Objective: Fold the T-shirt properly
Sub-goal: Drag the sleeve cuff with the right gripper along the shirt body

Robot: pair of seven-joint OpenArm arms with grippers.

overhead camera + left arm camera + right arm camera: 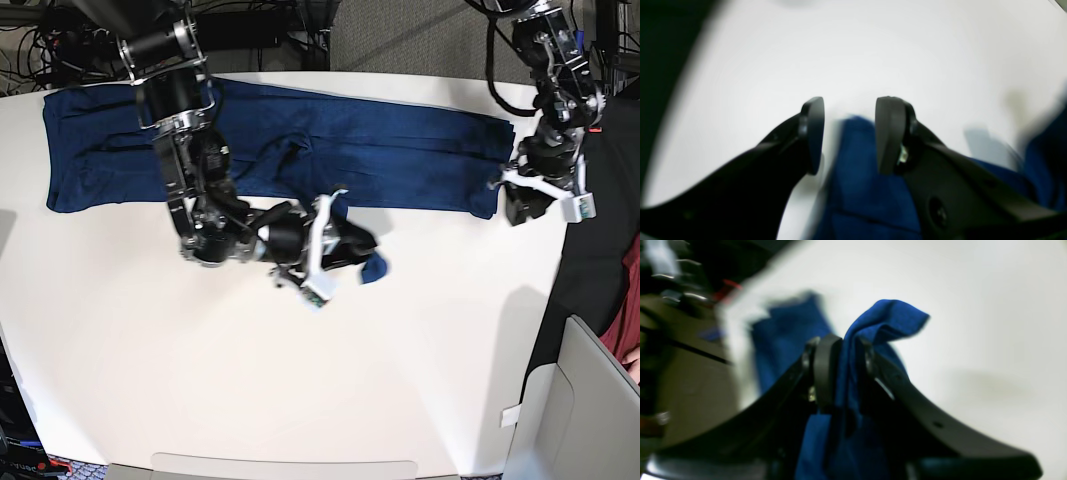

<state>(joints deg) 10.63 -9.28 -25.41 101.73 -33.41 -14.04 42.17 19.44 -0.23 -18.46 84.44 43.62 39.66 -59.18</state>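
Navy T-shirt (300,150) lay spread across the table's (300,380) far side. Right gripper (843,353) pinched a fold of it, lifted off the near hem. Left gripper (848,133) stood spread over the shirt's edge, gripping nothing.

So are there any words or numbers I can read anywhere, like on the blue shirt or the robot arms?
None can be read.
The shirt is plain, with no print.
The right gripper, shut on a fold of the shirt, shows no label.
The left gripper shows none either; both wrist views are blurred.
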